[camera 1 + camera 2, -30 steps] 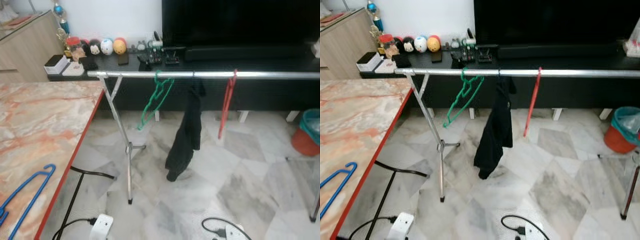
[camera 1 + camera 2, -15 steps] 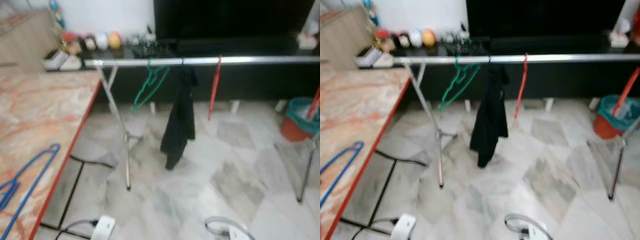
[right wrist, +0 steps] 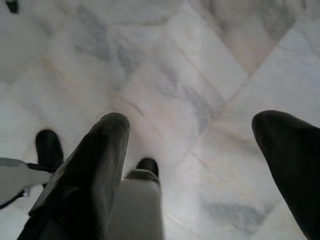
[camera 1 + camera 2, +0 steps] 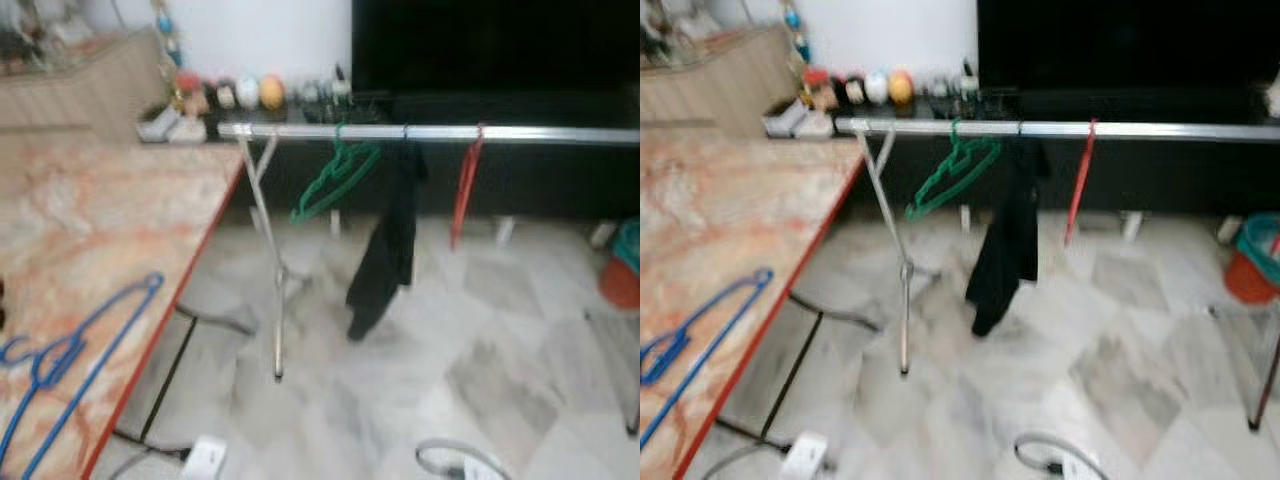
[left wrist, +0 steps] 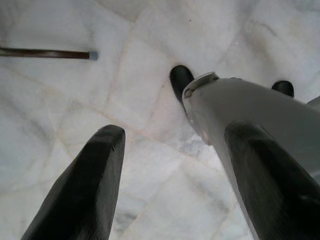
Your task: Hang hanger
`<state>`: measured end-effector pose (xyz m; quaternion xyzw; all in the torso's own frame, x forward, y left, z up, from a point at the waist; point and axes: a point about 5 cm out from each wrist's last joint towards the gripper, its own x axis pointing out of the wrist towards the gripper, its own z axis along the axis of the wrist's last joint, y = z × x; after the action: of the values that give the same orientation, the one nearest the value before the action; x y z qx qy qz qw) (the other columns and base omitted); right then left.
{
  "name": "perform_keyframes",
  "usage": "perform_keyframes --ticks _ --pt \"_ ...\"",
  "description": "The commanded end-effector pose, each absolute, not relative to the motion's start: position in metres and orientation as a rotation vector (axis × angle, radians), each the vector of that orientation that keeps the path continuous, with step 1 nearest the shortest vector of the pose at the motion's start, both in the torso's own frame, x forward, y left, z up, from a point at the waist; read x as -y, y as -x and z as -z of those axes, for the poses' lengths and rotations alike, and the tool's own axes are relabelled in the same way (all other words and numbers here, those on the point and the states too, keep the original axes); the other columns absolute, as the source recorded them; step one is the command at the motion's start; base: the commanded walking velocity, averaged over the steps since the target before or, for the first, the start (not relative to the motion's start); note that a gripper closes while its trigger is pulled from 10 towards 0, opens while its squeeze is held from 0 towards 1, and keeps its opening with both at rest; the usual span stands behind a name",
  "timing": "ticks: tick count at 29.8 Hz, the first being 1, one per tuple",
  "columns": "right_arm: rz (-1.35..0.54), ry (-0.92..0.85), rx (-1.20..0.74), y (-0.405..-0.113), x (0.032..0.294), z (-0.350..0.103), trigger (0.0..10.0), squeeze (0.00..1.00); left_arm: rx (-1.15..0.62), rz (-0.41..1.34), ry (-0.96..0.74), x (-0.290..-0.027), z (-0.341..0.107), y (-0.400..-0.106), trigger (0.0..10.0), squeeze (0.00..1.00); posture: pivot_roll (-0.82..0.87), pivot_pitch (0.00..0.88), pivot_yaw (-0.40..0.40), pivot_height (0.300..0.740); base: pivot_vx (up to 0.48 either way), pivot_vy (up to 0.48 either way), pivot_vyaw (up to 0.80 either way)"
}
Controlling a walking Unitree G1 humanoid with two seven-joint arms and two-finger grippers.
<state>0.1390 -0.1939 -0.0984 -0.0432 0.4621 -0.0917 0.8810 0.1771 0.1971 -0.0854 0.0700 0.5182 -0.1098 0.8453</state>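
Blue hanger [image 4: 75, 360] on table [image 4: 90, 230], camera swung left | left gripper [image 5: 170, 145], right gripper [image 3: 192, 135] jaws released

Right pincer [image 3: 192, 132] hangs over pale grey-veined marble tile floor [image 3: 165, 65], two long black fingers [image 3: 95, 170] spread wide — bare floor between them, nothing held. Silver-grey robot leg part [image 3: 142, 207] visible beside one finger, small black rounded foot tip [image 3: 148, 166] at its end. Another black foot tip [image 3: 48, 147] near it — on floor.
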Motion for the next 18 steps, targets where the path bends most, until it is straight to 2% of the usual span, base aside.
perform_keyframes --ticks 1,18 --pt "0.204 0.088 -0.986 -0.1311 0.1968 0.1009 10.0 0.00 -1.096 0.253 -0.157 -0.1934 0.0853 -0.1786 10.0 0.00 -0.09 0.000 0.056 0.740 0.000 0.000 0.00" --pt "0.204 0.090 -0.987 -0.1298 0.1960 0.1013 10.0 0.00 -1.096 0.262 -0.163 -0.1930 0.0852 -0.1788 10.0 0.00 -0.09 0.000 0.055 0.740 0.000 0.000 0.00"
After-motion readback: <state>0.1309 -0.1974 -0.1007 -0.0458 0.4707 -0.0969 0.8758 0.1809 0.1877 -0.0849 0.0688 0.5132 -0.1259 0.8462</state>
